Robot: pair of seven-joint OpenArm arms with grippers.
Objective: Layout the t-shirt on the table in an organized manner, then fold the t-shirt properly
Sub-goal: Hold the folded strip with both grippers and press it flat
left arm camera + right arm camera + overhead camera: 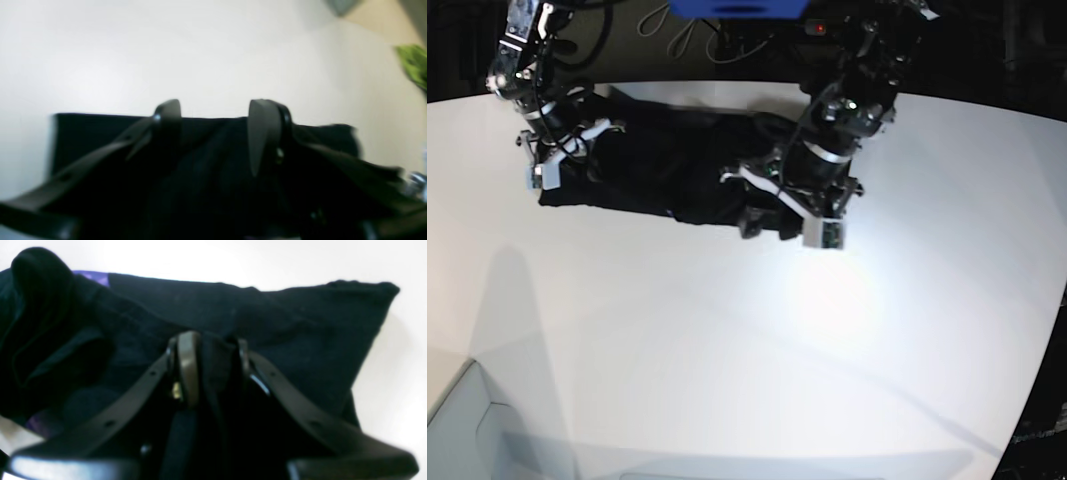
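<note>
Item: black t-shirt (667, 180), lying as a long dark band across the far part of the white table (727, 340), stretched between the two arms. Right-arm end: the right gripper (210, 350) has its fingers (188, 366) drawn close with a ridge of black cloth pinched between them; around it the fabric is bunched into soft folds, with a strip of the purple print (91, 275) showing at the far edge and another purple trace lower at the near side. In the base view this gripper (562, 150) sits over the band's end near the table's far rim. Left-arm end: the left gripper (217, 116) has its fingers (263, 133) standing apart with black fabric below and behind them; whether any cloth is caught between them cannot be told, as the view is blurred. In the base view this gripper (782, 205) stands over the opposite end of the band. Also present: a green object (415, 65), blurred, beyond the table edge.
</note>
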